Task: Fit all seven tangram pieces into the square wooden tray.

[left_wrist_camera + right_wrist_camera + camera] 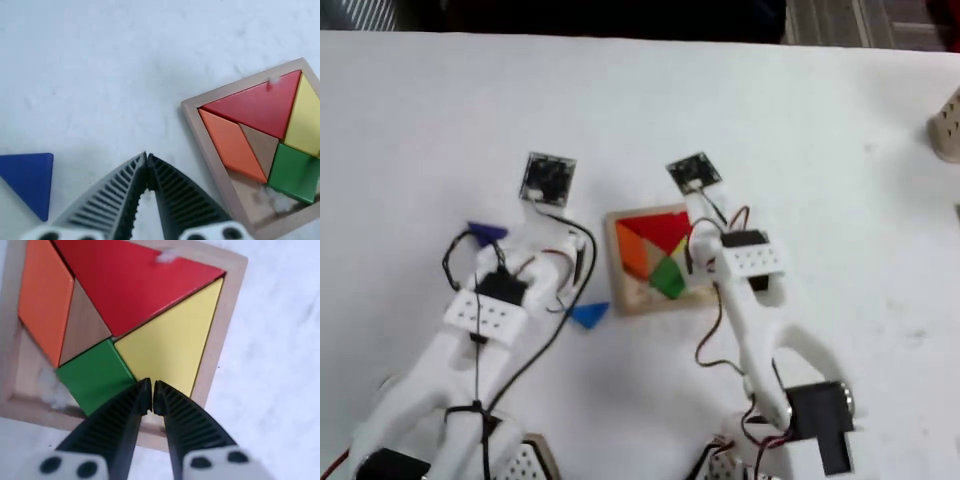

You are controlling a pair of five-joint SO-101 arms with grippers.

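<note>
The square wooden tray [613,262] [193,114] [233,295] holds a red triangle [135,285], a yellow triangle [170,347], an orange parallelogram [45,295], a small wood-coloured triangle [82,325] and a green square [95,372]. One corner strip beside the green square is bare. My right gripper [151,390] [703,240] is shut and empty above the yellow and green pieces. My left gripper [147,162] [546,200] is shut and empty over the table, left of the tray. A dark blue triangle [485,232] [30,177] lies farther left. A lighter blue triangle [588,315] lies near the tray's front left corner.
Black and red cables [570,290] hang from both arms close to the tray and the lighter blue triangle. A beige block with holes [947,125] stands at the far right edge. The white table top stretches wide behind the tray.
</note>
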